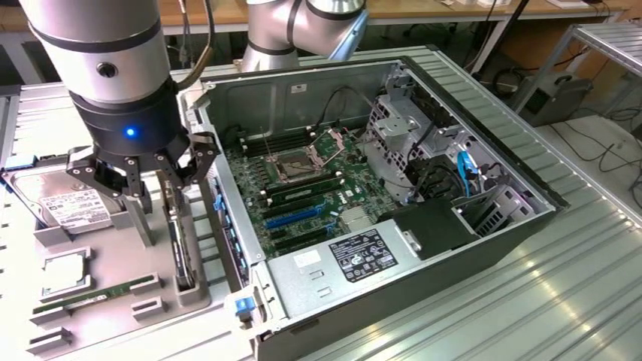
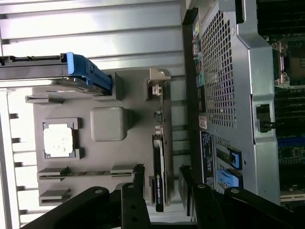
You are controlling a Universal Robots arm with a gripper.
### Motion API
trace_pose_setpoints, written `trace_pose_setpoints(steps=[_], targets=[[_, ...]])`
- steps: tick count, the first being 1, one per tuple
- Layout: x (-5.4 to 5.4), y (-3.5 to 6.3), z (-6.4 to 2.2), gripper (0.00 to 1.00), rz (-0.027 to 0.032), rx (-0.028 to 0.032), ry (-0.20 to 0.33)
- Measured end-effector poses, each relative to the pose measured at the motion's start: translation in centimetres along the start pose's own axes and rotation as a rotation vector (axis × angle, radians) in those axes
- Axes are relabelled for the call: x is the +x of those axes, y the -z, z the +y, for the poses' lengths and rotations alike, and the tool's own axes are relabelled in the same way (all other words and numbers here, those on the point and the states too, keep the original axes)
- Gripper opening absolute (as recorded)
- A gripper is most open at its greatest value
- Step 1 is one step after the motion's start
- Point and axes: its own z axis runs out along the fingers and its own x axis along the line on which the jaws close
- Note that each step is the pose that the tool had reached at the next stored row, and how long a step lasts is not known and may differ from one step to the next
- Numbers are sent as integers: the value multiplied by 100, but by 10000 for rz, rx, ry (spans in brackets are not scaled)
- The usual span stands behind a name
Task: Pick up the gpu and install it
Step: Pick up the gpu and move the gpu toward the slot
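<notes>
The gpu (image 1: 179,233) stands on edge in a slot of the grey holder tray (image 1: 120,248), just to the exterior view's left of the open PC case (image 1: 401,150). In the wrist view the gpu (image 2: 159,148) shows edge-on, dark, with its silver bracket (image 2: 158,86) at the far end. My gripper (image 1: 168,180) hangs right over the card's top edge. The gripper (image 2: 161,171) is open, with one black finger (image 2: 139,179) on each side of the card and a gap on both sides.
On the tray lie a silver hard drive (image 1: 71,207), a CPU (image 1: 65,271) and a RAM stick (image 1: 95,293). The motherboard (image 1: 301,188) with blue slots (image 1: 296,214) lies inside the case. The case's perforated rear panel (image 2: 224,86) stands close beside the card.
</notes>
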Motion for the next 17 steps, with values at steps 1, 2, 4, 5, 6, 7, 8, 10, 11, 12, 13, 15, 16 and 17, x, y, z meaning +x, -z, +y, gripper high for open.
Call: trace_pose_setpoints(steps=[1, 2, 4, 5, 6, 7, 8, 10, 11, 12, 13, 15, 16, 17], targets=[[0, -17, -1, 42, 2, 1, 0], [0, -37, -2, 42, 2, 0, 1], [0, -73, -3, 42, 1, -1, 1], [0, -91, -4, 42, 1, 0, 1], [0, -110, -4, 42, 1, -1, 1], [0, -129, -5, 42, 1, -1, 1], [0, -145, -6, 42, 1, 0, 1], [0, -182, -7, 42, 1, 0, 1], [0, -206, -8, 42, 0, -1, 1], [0, -224, -8, 42, 1, 0, 1], [0, -245, -9, 42, 1, 0, 1], [1, -279, -11, 42, 2, 0, 1], [2, -300, -12, 42, 1, 0, 2], [3, -321, -12, 42, 2, 0, 1]])
